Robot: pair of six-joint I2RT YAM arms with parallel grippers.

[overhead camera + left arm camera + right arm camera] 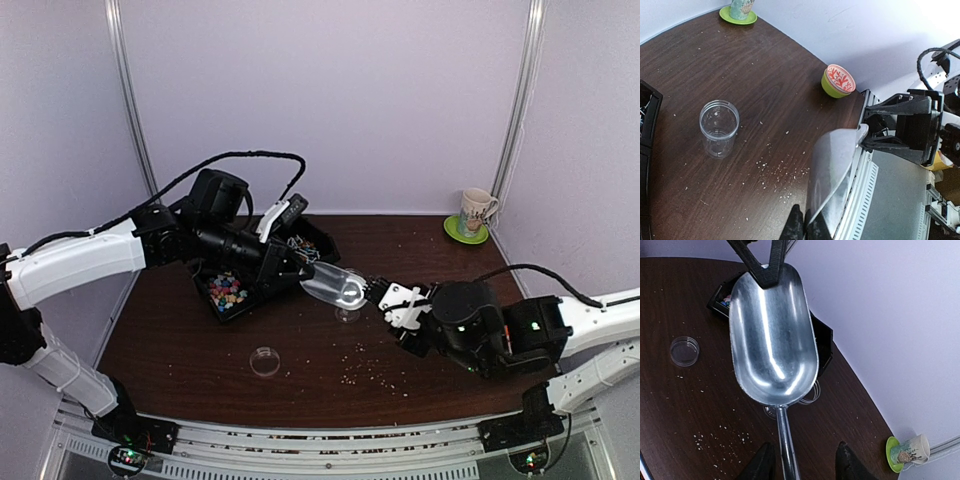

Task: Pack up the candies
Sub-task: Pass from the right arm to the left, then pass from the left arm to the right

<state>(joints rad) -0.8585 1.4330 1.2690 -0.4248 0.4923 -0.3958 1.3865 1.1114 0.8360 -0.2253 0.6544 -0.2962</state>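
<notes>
The candies lie in a black tray at the left; a few show in the right wrist view. An empty metal scoop hangs level over a clear jar. My left gripper is shut on the scoop's front rim, as the left wrist view shows. My right gripper is open; the scoop's handle runs between its fingers, close to the left one. The jar looks empty.
A clear round lid lies on the table in front of the tray. A mug on a green saucer stands at the back right. A red-patterned green bowl sits at the table edge. Pale crumbs are scattered near the front.
</notes>
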